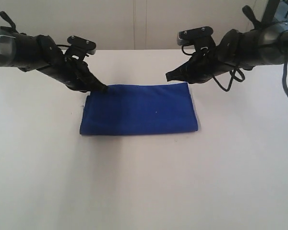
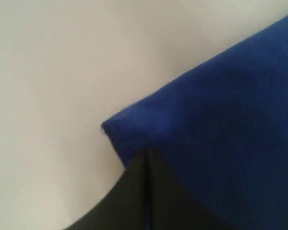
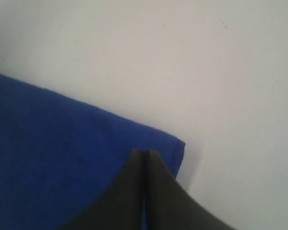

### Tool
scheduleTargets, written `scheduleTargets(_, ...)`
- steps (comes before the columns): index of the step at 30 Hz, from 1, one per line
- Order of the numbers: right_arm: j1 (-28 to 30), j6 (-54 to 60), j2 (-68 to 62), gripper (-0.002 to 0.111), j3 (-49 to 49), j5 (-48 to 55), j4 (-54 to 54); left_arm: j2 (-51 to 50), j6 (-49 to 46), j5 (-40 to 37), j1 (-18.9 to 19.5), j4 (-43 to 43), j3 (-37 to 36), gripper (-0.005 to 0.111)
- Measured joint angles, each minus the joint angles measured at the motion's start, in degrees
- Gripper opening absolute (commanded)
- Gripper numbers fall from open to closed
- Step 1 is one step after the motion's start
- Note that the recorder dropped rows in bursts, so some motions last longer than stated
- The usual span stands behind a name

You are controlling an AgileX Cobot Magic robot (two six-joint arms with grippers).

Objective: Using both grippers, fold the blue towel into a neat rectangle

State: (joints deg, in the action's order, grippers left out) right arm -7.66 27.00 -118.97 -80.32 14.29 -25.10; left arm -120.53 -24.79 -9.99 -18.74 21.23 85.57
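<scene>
Near the tip of your left gripper sits one corner of the blue towel; the jaws are pressed together over the cloth, a little inboard of that corner. Whether any layer is caught between them cannot be told, and nothing there looks lifted. Your right gripper is likewise pressed together. It hangs just beside the matching corner at the other end of the same edge, a little inboard of it. In the exterior view it appears raised clear of the cloth rather than touching it. The towel lies flat on the white table as a folded rectangle with tidy edges. Its long axis runs along the line from one tip to the other, and its short axis points away from both tips, on the side opposite the wrists. The left arm is judged the nearer, being already close to its corner. The right tip would have to drop and shift slightly outward to reach its own. Any further fold would carry this shared edge across the short axis, so both corners need equal purchase or the edge will skew.
</scene>
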Motion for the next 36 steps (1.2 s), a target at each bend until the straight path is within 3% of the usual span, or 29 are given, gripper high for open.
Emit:
scheduleTargets(4,0.0,0.0,0.35,0.0,0.0,5.65,0.0,1.35,1.36,-8.69,1.9,0.0,0.0,0.0)
scheduleTargets(16,0.0,-3.45,4.74,0.0,2.15,16.86,0.0,7.48,10.26,-26.69,1.76,-2.83,0.08,0.0)
scheduleTargets(26,0.0,-3.89,10.39,0.0,8.38,17.24,0.0,11.39,22.64,-24.81,-2.71,-9.36,-6.26,0.001)
scheduleTargets(33,0.0,-3.89,10.91,0.0,10.66,16.51,0.0,11.48,26.02,-22.41,-2.71,-11.35,-8.55,0.036)
scheduleTargets(36,0.0,-3.98,10.91,0.0,12.12,14.91,0.0,11.48,26.24,-20.85,-2.71,-11.35,-8.55,0.043)
